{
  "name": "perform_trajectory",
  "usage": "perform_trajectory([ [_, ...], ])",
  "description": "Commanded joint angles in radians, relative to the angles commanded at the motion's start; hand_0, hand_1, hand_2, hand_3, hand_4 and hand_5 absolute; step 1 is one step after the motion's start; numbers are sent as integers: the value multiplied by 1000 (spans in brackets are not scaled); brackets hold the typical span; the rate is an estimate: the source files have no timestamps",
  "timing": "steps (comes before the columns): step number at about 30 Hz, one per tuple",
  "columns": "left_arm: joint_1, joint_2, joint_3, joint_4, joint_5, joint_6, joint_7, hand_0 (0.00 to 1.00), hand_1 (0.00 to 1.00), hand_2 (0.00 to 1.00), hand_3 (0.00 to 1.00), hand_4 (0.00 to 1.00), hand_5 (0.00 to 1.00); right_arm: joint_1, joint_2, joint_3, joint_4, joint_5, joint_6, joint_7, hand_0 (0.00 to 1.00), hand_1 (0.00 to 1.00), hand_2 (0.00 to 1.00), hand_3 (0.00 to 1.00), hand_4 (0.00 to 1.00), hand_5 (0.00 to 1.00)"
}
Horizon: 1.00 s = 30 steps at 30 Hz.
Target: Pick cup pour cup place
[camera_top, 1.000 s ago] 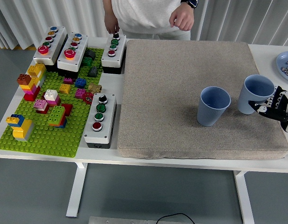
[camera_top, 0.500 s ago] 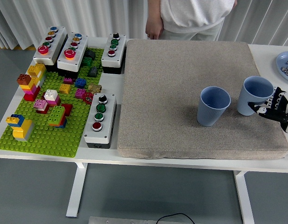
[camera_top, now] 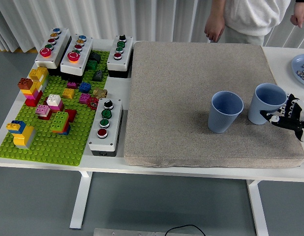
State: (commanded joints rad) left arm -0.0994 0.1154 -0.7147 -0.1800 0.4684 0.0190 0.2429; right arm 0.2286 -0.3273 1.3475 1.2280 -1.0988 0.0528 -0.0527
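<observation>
Since the earlier frames, the held cup has been shifted slightly leftward, toward the other cup, and the person has moved from the top centre to the upper right of the frame.

At the right edge, the right hand (camera_top: 288,115) is seen with its fingers curled around the blue cup (camera_top: 266,102), which is upright. Just to its left, a second blue cup (camera_top: 225,111) stands upright on the grey mat (camera_top: 191,98), near the first but apart from it. At lower centre left, a button box (camera_top: 105,125) lies on the white table (camera_top: 142,172), beside the green brick baseplate (camera_top: 48,140) with coloured bricks. Farther back, three more button boxes (camera_top: 120,54) are lined up. At the top, the person's hand (camera_top: 214,32) hangs at the far edge of the table.
</observation>
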Motion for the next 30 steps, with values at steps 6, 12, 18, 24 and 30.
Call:
perform_trajectory([
  [6,-2,-1,-4,0,3,1,0,738,761,818,663,506,922,4,-1,10,1,-17,24,-21,941,897,998,998,838,111],
  [12,-3,-1,-5,0,3,1,-1,738,760,818,663,506,923,8,-4,12,2,-20,24,-34,945,913,998,998,858,142],
  [18,-4,-1,-9,0,6,1,-1,738,761,819,663,506,923,13,-9,20,1,-22,28,-43,949,919,998,998,854,143],
  [24,-3,-1,-9,0,7,1,-1,738,761,819,663,505,924,15,-16,25,4,-16,36,-47,951,921,998,998,859,143],
  [30,-4,0,-8,0,5,1,-1,738,761,818,663,506,924,21,-24,25,4,-4,26,-44,948,923,998,998,852,130],
])
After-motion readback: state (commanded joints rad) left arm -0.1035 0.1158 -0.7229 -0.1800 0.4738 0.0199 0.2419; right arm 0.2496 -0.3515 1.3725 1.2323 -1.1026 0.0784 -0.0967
